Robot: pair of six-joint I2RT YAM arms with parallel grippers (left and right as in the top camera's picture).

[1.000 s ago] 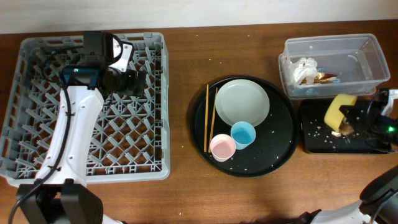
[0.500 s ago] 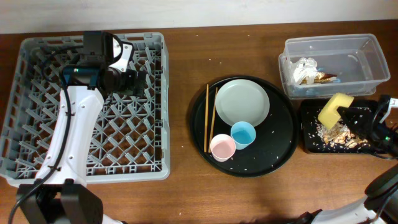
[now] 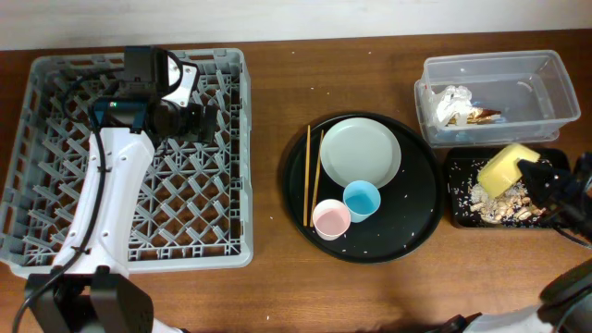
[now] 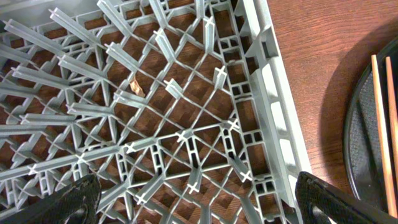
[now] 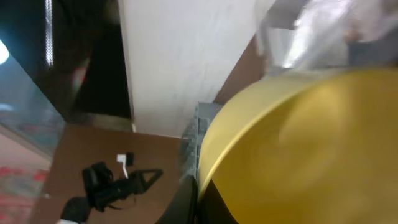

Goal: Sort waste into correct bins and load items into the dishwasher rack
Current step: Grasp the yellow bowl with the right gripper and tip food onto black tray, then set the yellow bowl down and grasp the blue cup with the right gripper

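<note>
My right gripper [image 3: 531, 172] is shut on the rim of the yellow bowl [image 3: 505, 167] and holds it tilted over the black rectangular tray [image 3: 461, 215]. Brownish food scraps [image 3: 499, 203] lie in that tray. In the right wrist view the bowl [image 5: 305, 149] fills the lower right of the frame, with my gripper [image 5: 202, 198] pinching its rim. The clear tub [image 3: 546, 79] holds crumpled wrappers [image 3: 452, 104]. The plate [image 3: 361, 153], blue cup [image 3: 362, 199], pink cup [image 3: 331, 219] and chopsticks [image 3: 313, 176] sit on the round black tray [image 3: 416, 208]. My left gripper [image 3: 202, 121] hovers open and empty over the dishwasher rack [image 3: 55, 222].
In the left wrist view the left gripper [image 4: 199, 208] is spread wide above the rack's lattice [image 4: 186, 134], near its right wall. A small brown scrap [image 4: 135, 87] lies in the rack. The chopsticks [image 4: 380, 124] show at the right. Grains are scattered on the round tray.
The right gripper tipped the yellow bowl and shifted slightly right; food scraps have fallen from it into the black rectangular tray. The left arm has not moved.
</note>
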